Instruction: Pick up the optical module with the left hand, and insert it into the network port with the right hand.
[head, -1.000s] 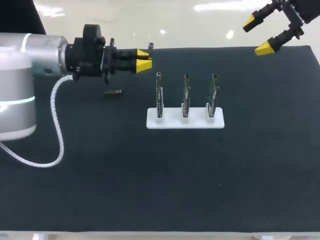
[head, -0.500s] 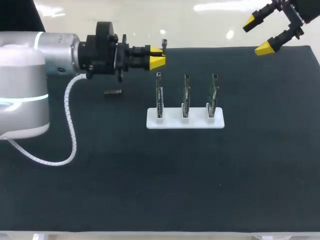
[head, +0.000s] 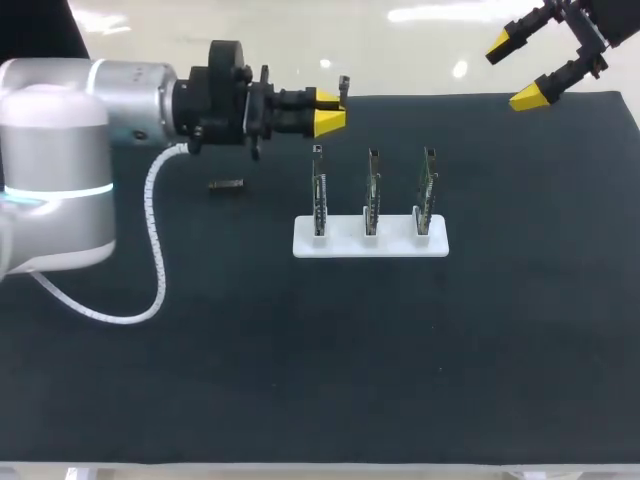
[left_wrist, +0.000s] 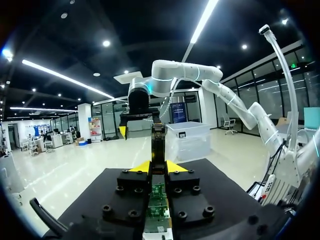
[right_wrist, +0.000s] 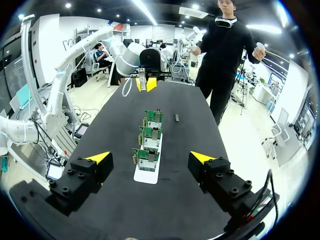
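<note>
- The left gripper (head: 328, 112) hangs over the far part of the table (head: 300, 380), clenched on the optical module (head: 343, 91), which sticks out past its yellow tips
- The module and the tips are above and just behind the leftmost of three green boards (head: 372, 185), apart from it
- The right gripper (head: 514, 70) is at the table's far right corner, jaws spread wide and holding nothing, well apart from the module
- The left wrist view shows the grasp closely: the dark, slim module (left_wrist: 158, 142) is pinched from both sides and juts straight ahead of the left gripper (left_wrist: 158, 167)
- In the gap between the finger blocks a strip of green shows, probably one of the boards below
- The right wrist view, looking along the table past the right gripper (right_wrist: 150, 159), shows the boards (right_wrist: 149, 136) in a row, one behind another
- A white holder (head: 345, 243) stands near the table's middle and carries the three boards upright, side by side, each in its own slot
- A small dark oblong piece (head: 226, 184) lies flat on the table left of the holder, under the left arm; the right wrist view shows it (right_wrist: 176, 118) beside the row of boards, apart from the holder (right_wrist: 146, 176)
</note>
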